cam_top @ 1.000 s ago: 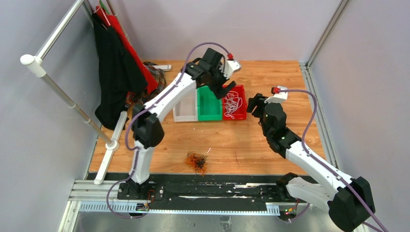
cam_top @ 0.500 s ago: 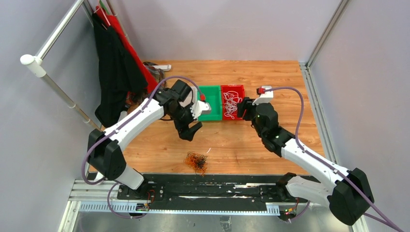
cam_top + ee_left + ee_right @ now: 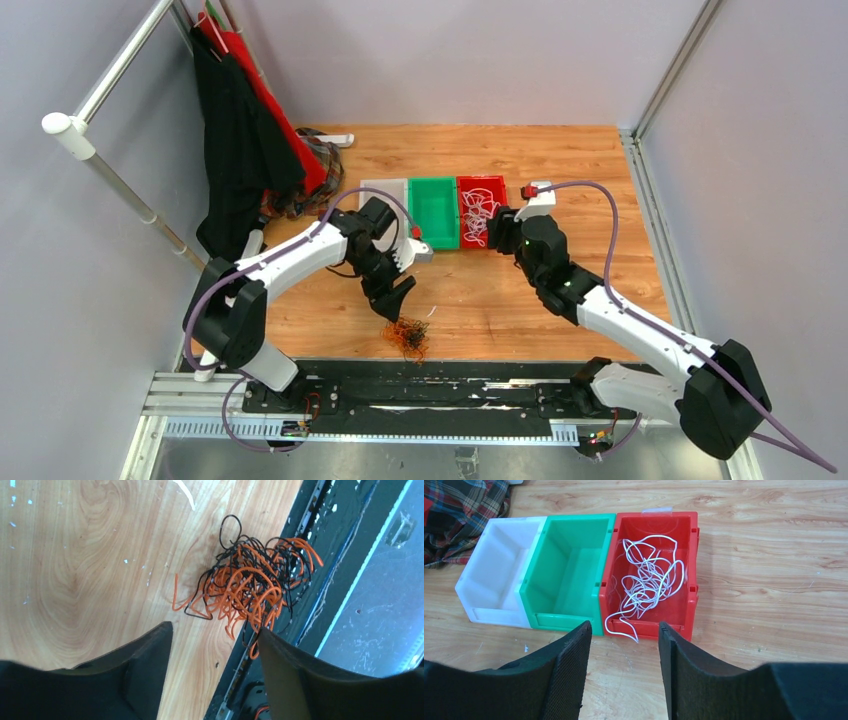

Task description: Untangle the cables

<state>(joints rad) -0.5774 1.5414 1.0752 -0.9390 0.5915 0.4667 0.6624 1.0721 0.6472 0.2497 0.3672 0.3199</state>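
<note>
Top view: wooden table [image 3: 600,160] with both arms based at its 6 o'clock edge. The tangle of orange and black cables [image 3: 405,336] lies on the table at 6 o'clock, against the black base rail [image 3: 450,385].

The left gripper [image 3: 398,297] hangs just above and at 11 o'clock of the tangle, with its fingers spread and nothing between them. In the left wrist view the tangle [image 3: 250,587] sits beyond the left gripper [image 3: 212,630], apart from both fingers. Some of its loops overlap the rail edge, and a small white scrap [image 3: 187,492] lies on the wood farther off.

Three bins stand side by side at the table's centre: a white bin [image 3: 385,188] at 9 o'clock, a green bin [image 3: 435,212] in the middle and a red bin [image 3: 497,184] at 3 o'clock. The red bin holds loose white cables [image 3: 480,215].

The right gripper [image 3: 497,228] is at the 4 o'clock corner of the red bin, its fingers parted and empty. The right wrist view shows the white cables [image 3: 649,585] heaped in the red bin [image 3: 694,555], with one strand trailing over the near rim onto the wood. Here the right gripper [image 3: 624,625] frames that rim.

Plaid cloth [image 3: 454,505] lies at 10 o'clock of the white bin. Black and red garments [image 3: 240,130] hang on a rack at the table's 10 o'clock corner.
</note>
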